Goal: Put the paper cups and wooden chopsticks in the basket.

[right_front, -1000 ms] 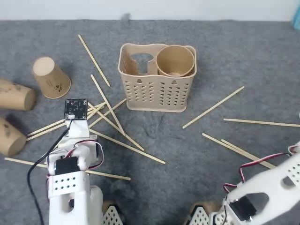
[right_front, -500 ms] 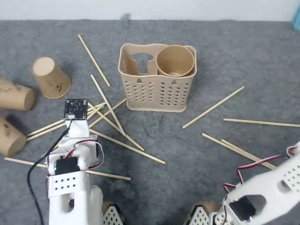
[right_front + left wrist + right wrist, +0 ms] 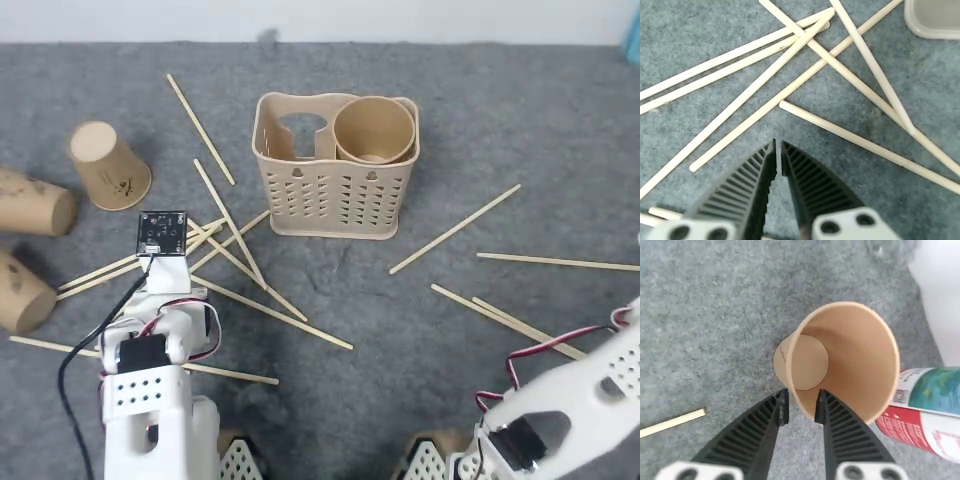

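The beige basket (image 3: 335,190) stands mid-table with one paper cup (image 3: 373,130) upright in its right compartment. Three more cups (image 3: 108,165) lie at the far left. Wooden chopsticks (image 3: 230,225) are scattered on both sides of the basket. My left arm (image 3: 160,300) hangs over the crossed chopsticks (image 3: 805,75); its gripper (image 3: 777,146) is shut with nothing in it, just above the carpet. My right gripper (image 3: 801,401) is part open over the wall of a tilted paper cup (image 3: 840,360), one finger inside and one outside.
A red and teal labelled can (image 3: 920,405) lies close beside the tilted cup, near a white surface (image 3: 940,295). One chopstick end (image 3: 670,422) lies on the carpet nearby. The basket's corner (image 3: 935,20) is beyond the left gripper.
The right arm's body at the lower right of the high view has shifted slightly. The left arm, basket and cups have not moved.
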